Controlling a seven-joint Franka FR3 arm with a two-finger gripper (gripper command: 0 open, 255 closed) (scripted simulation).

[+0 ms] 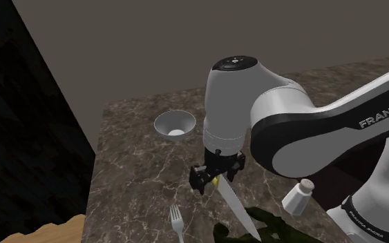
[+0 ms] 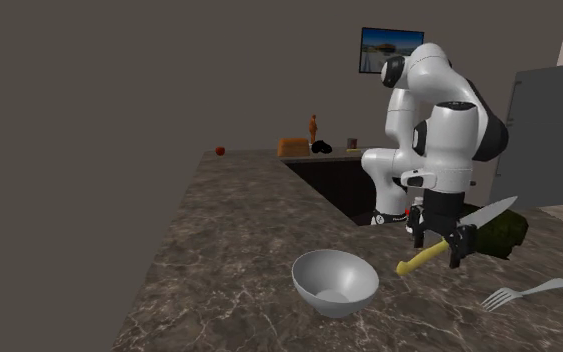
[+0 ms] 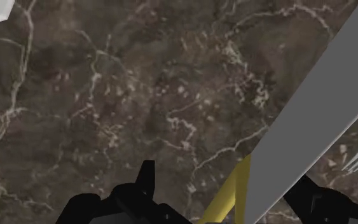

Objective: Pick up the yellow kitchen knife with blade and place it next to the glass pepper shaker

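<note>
Two black fingers of our gripper (image 1: 217, 176) stand open around the tilted knife (image 1: 238, 207) at its yellow handle, ready to lift it clear of the marble counter (image 1: 137, 179), we judge so that it can land beside the white pepper shaker (image 1: 300, 195).

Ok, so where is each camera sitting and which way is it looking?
Shoulder view: beside and behind the stand, looking down over the marble counter; the white arm and the gripper open around the yellow-handled knife show.
Second exterior view: across the counter, facing the arm, with the grey bowl nearest; nearly the whole arm shows.
Wrist view: on the hand, looking down at the counter; its black fingers show.
Shared: shoulder and second exterior views both catch bowl, fork and knife.
</note>
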